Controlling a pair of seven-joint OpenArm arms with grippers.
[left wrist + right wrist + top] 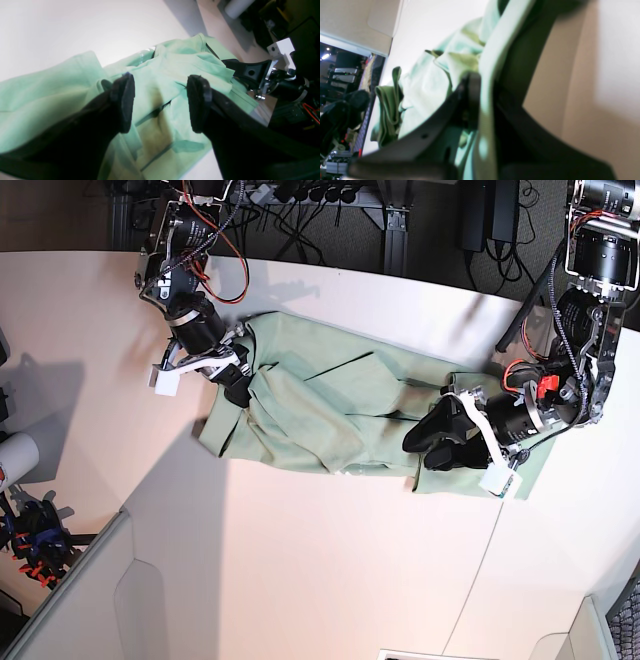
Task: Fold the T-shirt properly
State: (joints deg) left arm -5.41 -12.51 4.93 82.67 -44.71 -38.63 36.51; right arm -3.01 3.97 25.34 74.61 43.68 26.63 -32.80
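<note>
The pale mint-green T-shirt point(320, 400) lies crumpled across the middle of the white table point(330, 570), with folds and a dark seam line showing. My left gripper point(428, 442) hovers over the shirt's right end. In the left wrist view that gripper point(161, 100) is open, its black fingers point(123, 100) wide apart above the T-shirt point(162, 67) with nothing between them. My right gripper point(240, 385) sits at the shirt's left end. In the right wrist view it point(485, 100) is shut on a raised fold of the T-shirt point(427, 82).
Cables and a dark frame point(330, 200) run behind the table's back edge. A white roll point(12, 452) and small red-black parts point(30, 545) sit off the left side. A grey panel point(90, 590) overlaps the front-left corner. The other arm point(252, 72) shows at right in the left wrist view.
</note>
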